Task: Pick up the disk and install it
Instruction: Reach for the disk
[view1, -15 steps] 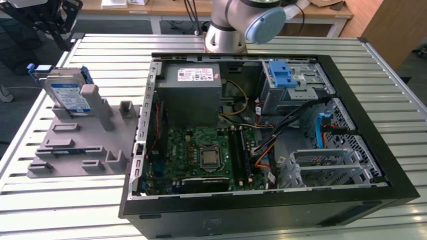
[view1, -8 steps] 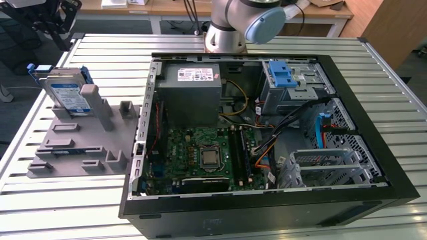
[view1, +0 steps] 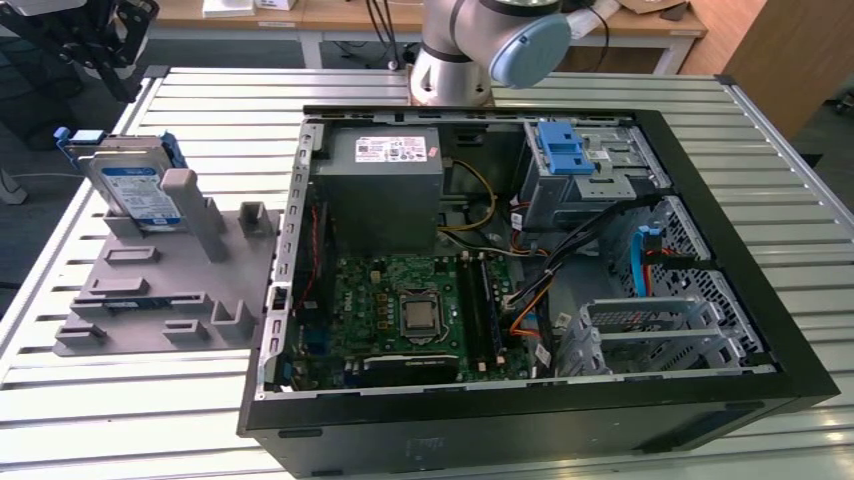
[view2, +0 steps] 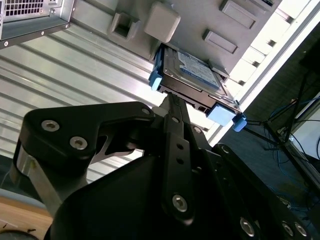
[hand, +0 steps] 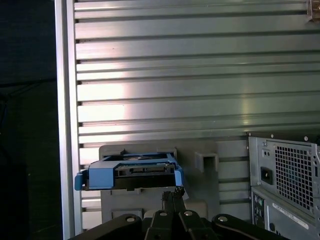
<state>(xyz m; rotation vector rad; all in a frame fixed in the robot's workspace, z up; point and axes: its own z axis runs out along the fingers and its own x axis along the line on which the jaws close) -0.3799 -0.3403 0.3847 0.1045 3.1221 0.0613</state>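
My gripper (hand: 172, 192) has its two fingers closed against each other, with nothing between them. The disk (hand: 135, 170) is not in my grasp. It stands on edge in the grey fixture plate (view1: 160, 290), propped against one of the plate's upright posts, with its blue plastic bracket wrapped around its edges. In the exterior view its blue-and-white label faces outward, and the plate lies on the slatted metal table (view1: 120, 420) at the exterior view's left, just beside the open computer case (view1: 747, 395). In both wrist views my fingertips point at the disk's upturned edge, about midway along it and near it. In the exterior view my gripper hangs above the disk with a gap between us. The grey power-supply box (view1: 384, 195) sits inside the case, well apart from the disk.
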